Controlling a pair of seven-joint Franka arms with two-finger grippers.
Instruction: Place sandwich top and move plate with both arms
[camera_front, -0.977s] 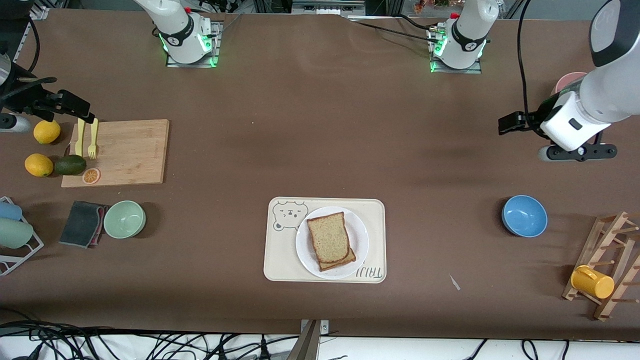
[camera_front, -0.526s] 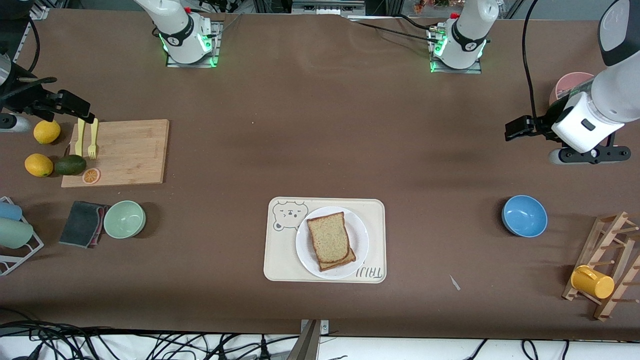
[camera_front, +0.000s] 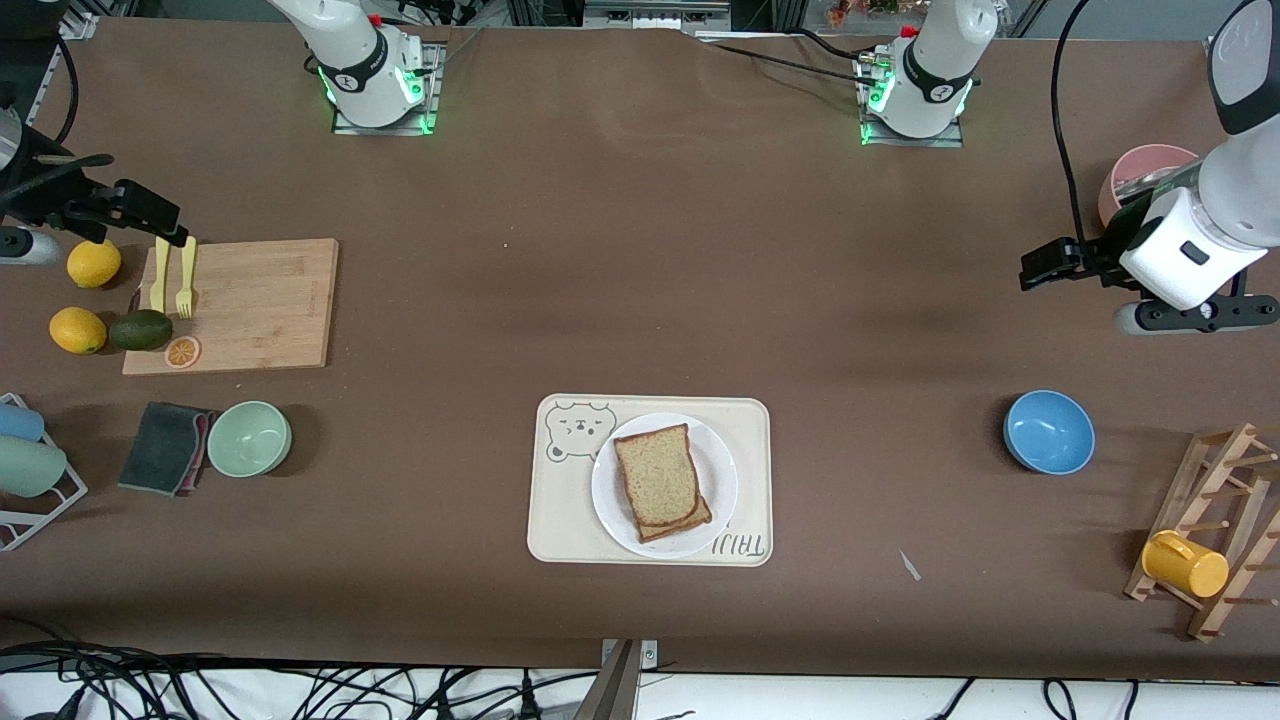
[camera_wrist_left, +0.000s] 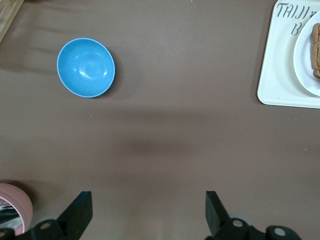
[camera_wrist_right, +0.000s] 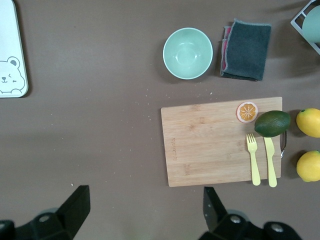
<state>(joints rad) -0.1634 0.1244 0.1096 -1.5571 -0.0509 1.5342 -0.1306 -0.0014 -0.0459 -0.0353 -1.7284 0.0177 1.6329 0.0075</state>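
Note:
The sandwich top (camera_front: 656, 477), a speckled brown slice, lies on a second slice (camera_front: 703, 514) on the white plate (camera_front: 722, 470). The plate sits on the cream bear-print tray (camera_front: 560, 520). My left gripper (camera_front: 1195, 315) is open and empty over bare table between the pink cup (camera_front: 1140, 170) and the blue bowl (camera_front: 1049, 431). In the left wrist view the gripper (camera_wrist_left: 148, 212) is wide open, with the plate's rim (camera_wrist_left: 306, 65) far off. My right gripper (camera_front: 130, 229) waits open and empty by the lemons; the right wrist view (camera_wrist_right: 145, 207) shows only bare table between its fingers.
A wooden cutting board (camera_front: 240, 305) holds a yellow fork and knife (camera_front: 175, 275) and an orange slice. Lemons (camera_front: 78, 329), an avocado (camera_front: 140, 329), a green bowl (camera_front: 249, 438) and a dark cloth (camera_front: 165, 446) lie near it. A wooden rack with a yellow mug (camera_front: 1185, 563) stands at the left arm's end.
My left gripper has moved a little farther toward the left arm's end of the table. The right arm, the sandwich and the plate have not moved.

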